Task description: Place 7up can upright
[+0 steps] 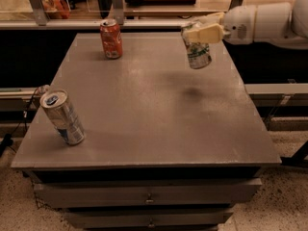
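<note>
The 7up can (198,55), silver with green print, hangs nearly upright in the air above the right back part of the grey table (144,105). My gripper (199,32) comes in from the right and is shut on the can's top end. The can's shadow lies on the tabletop below it. The can does not touch the table.
An orange-red can (111,39) stands upright at the table's back left. A silver can with blue-and-white label (62,118) stands near the front left edge. My white arm (269,23) reaches in over the right edge. Drawers sit below the tabletop.
</note>
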### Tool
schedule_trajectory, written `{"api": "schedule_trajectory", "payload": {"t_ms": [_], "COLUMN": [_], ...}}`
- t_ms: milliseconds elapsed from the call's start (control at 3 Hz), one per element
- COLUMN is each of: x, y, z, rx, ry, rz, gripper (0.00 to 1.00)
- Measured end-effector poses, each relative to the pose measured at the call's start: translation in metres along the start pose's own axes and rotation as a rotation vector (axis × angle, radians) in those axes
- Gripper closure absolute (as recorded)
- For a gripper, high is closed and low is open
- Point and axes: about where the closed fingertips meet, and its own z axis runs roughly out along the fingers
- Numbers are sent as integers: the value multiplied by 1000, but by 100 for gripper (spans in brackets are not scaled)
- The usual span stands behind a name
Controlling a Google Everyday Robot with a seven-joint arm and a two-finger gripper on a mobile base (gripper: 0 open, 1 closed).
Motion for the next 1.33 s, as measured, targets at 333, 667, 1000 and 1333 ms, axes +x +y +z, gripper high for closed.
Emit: {"api": "schedule_trajectory", "payload": {"t_ms": [333,667,1000,1333], "x": [16,41,51,52], "y": [7,14,23,38], "z": [-32,-52,-54,-56], "rx": [-2,1,-9,-25], "ry": [-170,-324,-408,-427], "rz": [4,23,-16,-140], "gripper": [100,100,100,77]}}
